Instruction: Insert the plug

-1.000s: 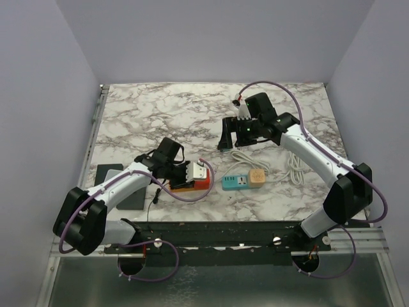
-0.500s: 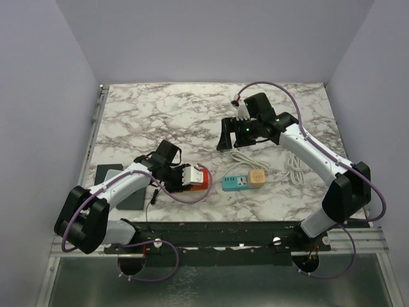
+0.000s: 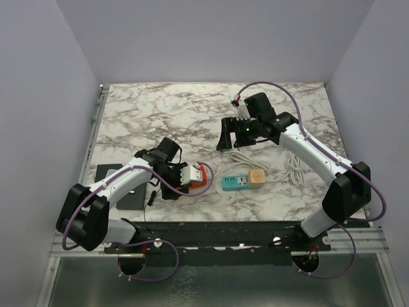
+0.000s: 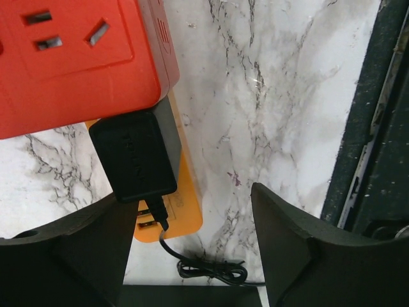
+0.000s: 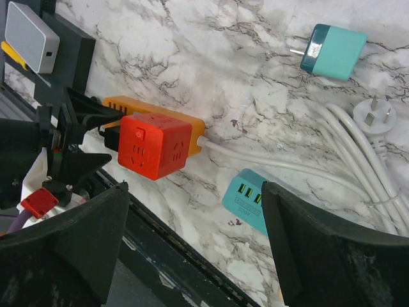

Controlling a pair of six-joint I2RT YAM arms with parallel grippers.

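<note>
The left gripper point(image 4: 192, 198) stands wide, its two dark fingers point(image 4: 300, 256) spread to either side with nothing clamped between them. In the left wrist view the black plug point(image 4: 134, 157) lies just ahead of the gap, toward 11 o'clock, and closer to the left finger than to the right. Whether that finger touches it I cannot tell. The black plug sits on top of the orange power strip point(image 4: 185, 214), hard against the side of the red socket cube point(image 4: 77, 57) at its 12 o'clock. Its prongs are hidden, so how deep it sits cannot be told. A thin black cable point(image 4: 204, 270) leaves it at 6 o'clock and curls on the marble table point(image 4: 275, 96). The right gripper point(image 5: 195, 188) is also spread wide and holds nothing. It hovers above the table well apart from the black plug, at about 1 o'clock from it in the top view. Below it in the right wrist view lie a teal socket block point(image 5: 246, 201) and a coil of white cable point(image 5: 345, 157) with its white plug point(image 5: 374, 109). A loose teal adapter point(image 5: 332, 51) lies at 1 o'clock.
</note>
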